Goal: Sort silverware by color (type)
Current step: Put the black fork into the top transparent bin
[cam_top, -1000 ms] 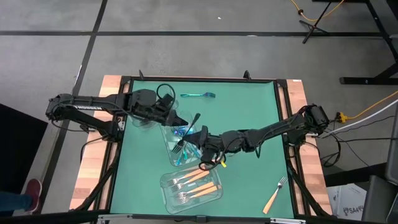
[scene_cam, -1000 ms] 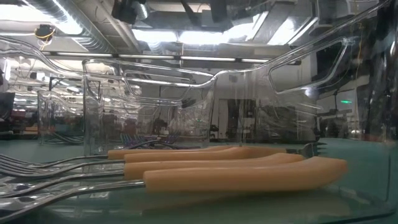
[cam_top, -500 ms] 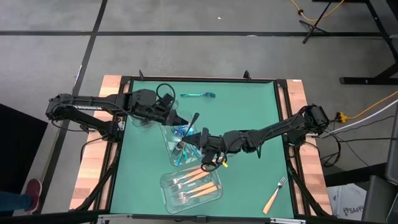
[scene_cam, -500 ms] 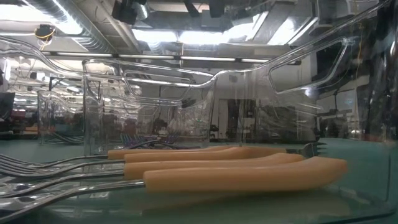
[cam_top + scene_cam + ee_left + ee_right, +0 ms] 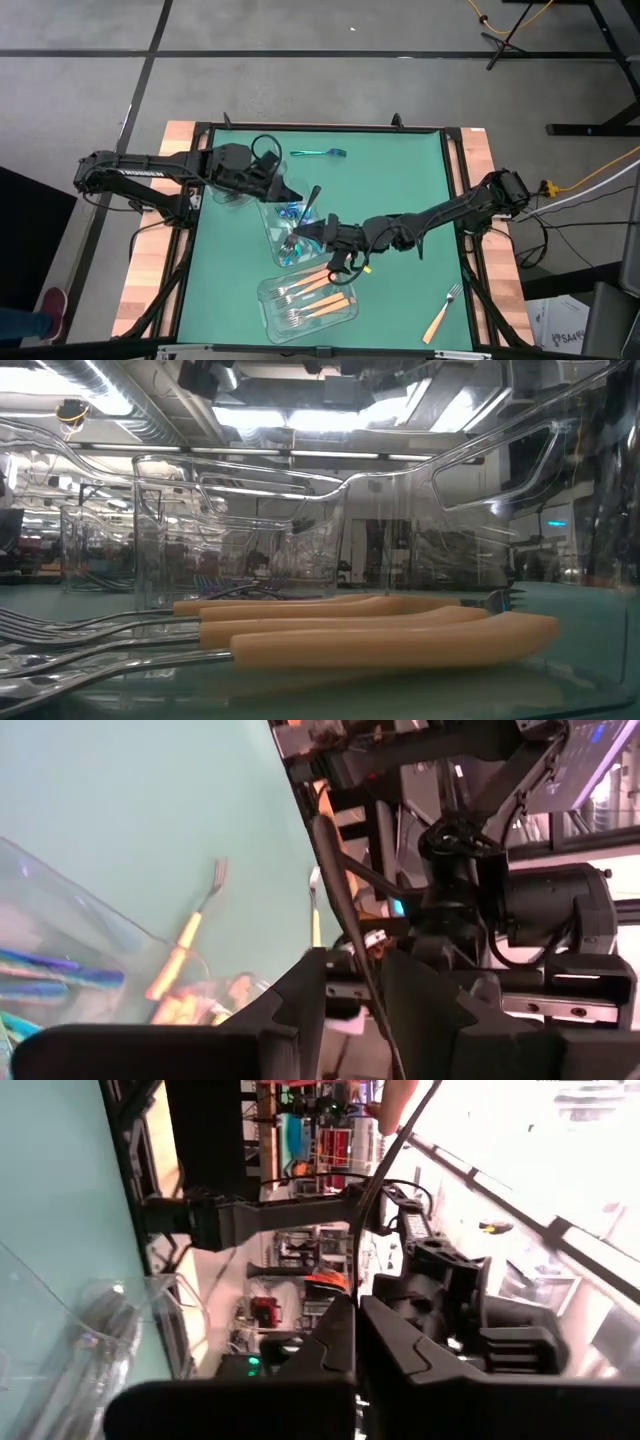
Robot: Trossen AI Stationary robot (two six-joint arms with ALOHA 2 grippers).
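Green matting covers the table (image 5: 400,200), and most of the silverware sits in clear plastic containers near its middle and front. The left gripper (image 5: 285,193) reaches in from the left over the middle container (image 5: 290,235); in the left wrist view its fingers (image 5: 300,1010) stand partly apart with a slim black utensil (image 5: 335,890) between them, though whether the pads press on it is hard to make out. From above, that black utensil (image 5: 311,199) shows as a thin dark sliver rising past the container's rim. The right gripper (image 5: 305,232) stretches across from the right to the same container, its fingers (image 5: 345,1345) closed together with a thin dark handle (image 5: 395,1145) running out from between them; the handle's far end is lost against the bright room. Iridescent pieces (image 5: 291,212) lie in the middle container, largely hidden under both grippers. The front container (image 5: 305,300) holds the orange-handled forks (image 5: 318,295), which fill the low view (image 5: 380,640) so closely that the arms are cut off there. One orange-handled fork (image 5: 441,315) lies loose near the front right corner, and a teal utensil (image 5: 318,152) lies alone near the back edge. A third container (image 5: 228,192) by the left arm is mostly covered, its contents unreadable.
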